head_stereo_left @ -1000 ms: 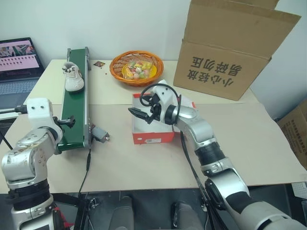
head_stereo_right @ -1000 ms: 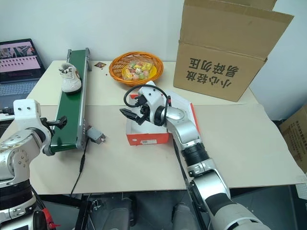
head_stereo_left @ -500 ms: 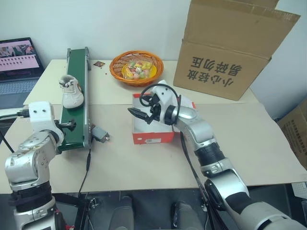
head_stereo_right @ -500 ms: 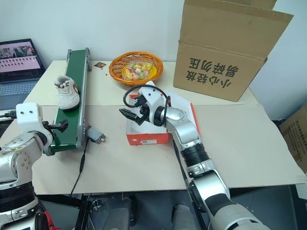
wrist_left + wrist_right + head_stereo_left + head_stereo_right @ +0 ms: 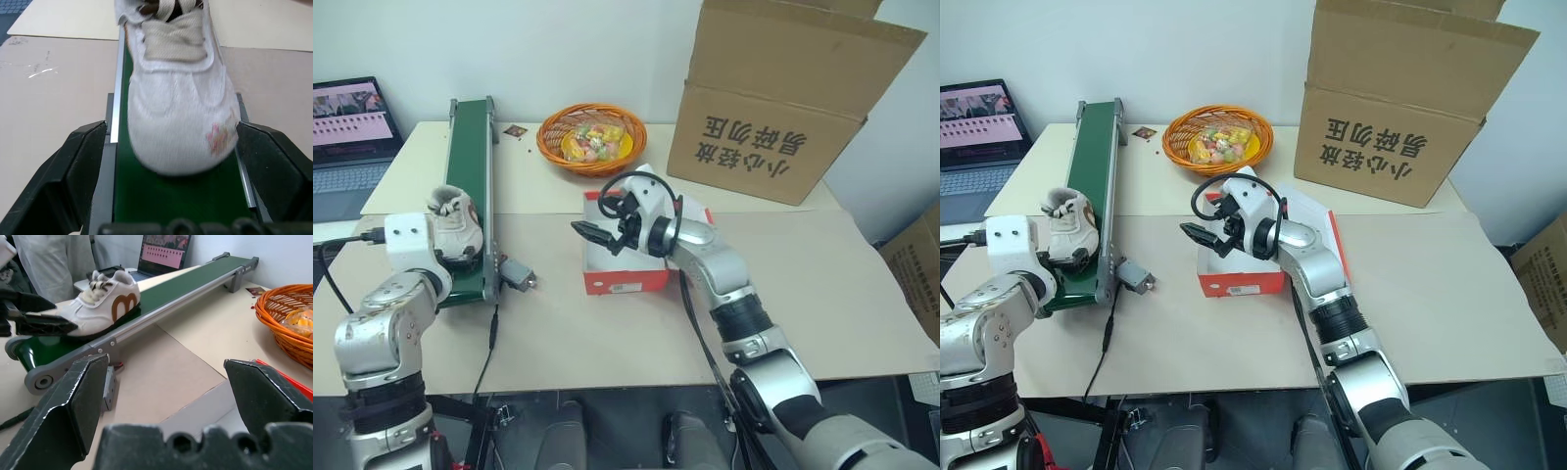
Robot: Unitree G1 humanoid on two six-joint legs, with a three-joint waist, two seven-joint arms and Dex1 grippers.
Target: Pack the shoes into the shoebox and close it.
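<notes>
One cream shoe (image 5: 457, 217) with a tan patch lies on the green conveyor belt (image 5: 472, 147) at its near end, toe toward me. My left gripper (image 5: 171, 129) is open, and the toe sits between its black fingers (image 5: 83, 156) without being clamped. The red shoebox (image 5: 625, 284) stands open mid-table, white inside, with its lid leaning back to the right. My right gripper (image 5: 597, 231) hovers open over the box's left rim and holds nothing. The right wrist view looks across to the shoe (image 5: 105, 303) on the belt.
An orange basket (image 5: 592, 137) of sweets stands behind the shoebox. A big brown carton (image 5: 783, 98) with black letters stands at the back right. A laptop (image 5: 347, 117) is at the far left. A small grey unit (image 5: 517, 275) with a cable sits at the belt's near end.
The shoe has ridden down the belt from its middle to the near end, in between my left gripper's fingers. The left gripper has sunk a little. The right arm has kept still.
</notes>
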